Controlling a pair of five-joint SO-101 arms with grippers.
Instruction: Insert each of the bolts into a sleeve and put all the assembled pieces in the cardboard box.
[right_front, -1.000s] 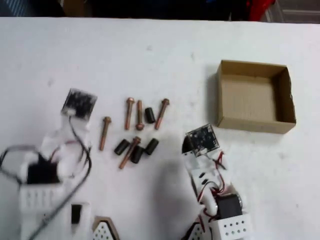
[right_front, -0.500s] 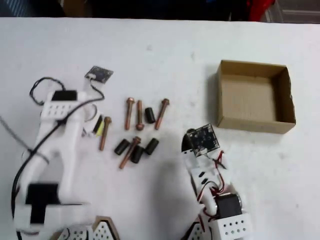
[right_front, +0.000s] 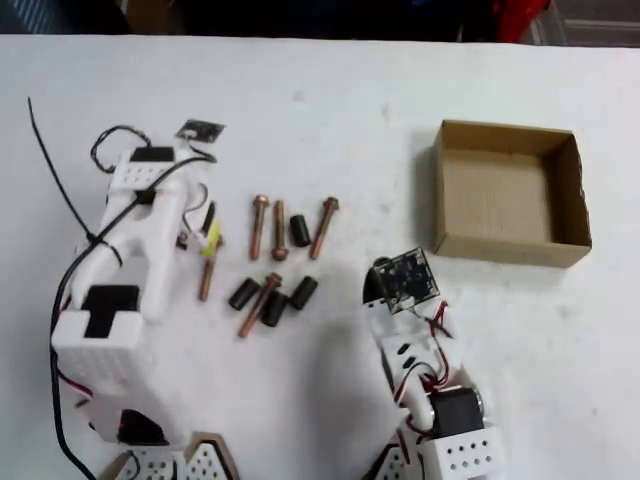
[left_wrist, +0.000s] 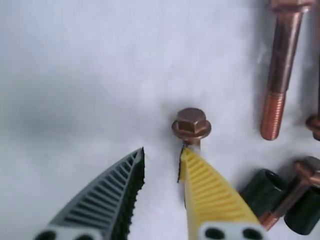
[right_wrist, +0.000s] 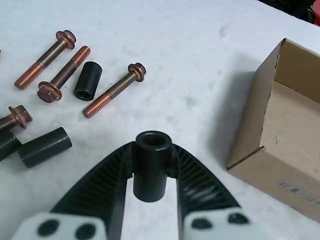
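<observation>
My right tool (right_wrist: 152, 152) is closed on one black sleeve (right_wrist: 151, 172), gripped across its middle with one open end clear of the fingers. I judge it is held that way, off the worktop (right_front: 330, 110) toward the front edge, so a bolt can be pushed into the bore. My left tool (left_wrist: 161, 156) is down at the leftmost bolt (left_wrist: 191, 124), jaws part open and holding nothing. The yellow finger (left_wrist: 207, 190) lies over the shank just behind the head and the grey finger (left_wrist: 112, 192) stands off to one side. The bolt is not yet between them, so I reckon the tool must shift across before it can close. I count five bolts, all loose on the worktop: this one at the left of the cluster, three lying close together farther back, and one (right_front: 259, 303) slanted among the sleeves. Sleeves make five too. Four are on the worktop, three bunched around the slanted bolt and one (right_front: 299, 230) between two of the back bolts, and the fifth is the one I hold. The box (right_front: 510, 190) sits open toward the right back of the worktop, well apart from the parts, with no pieces in it.
</observation>
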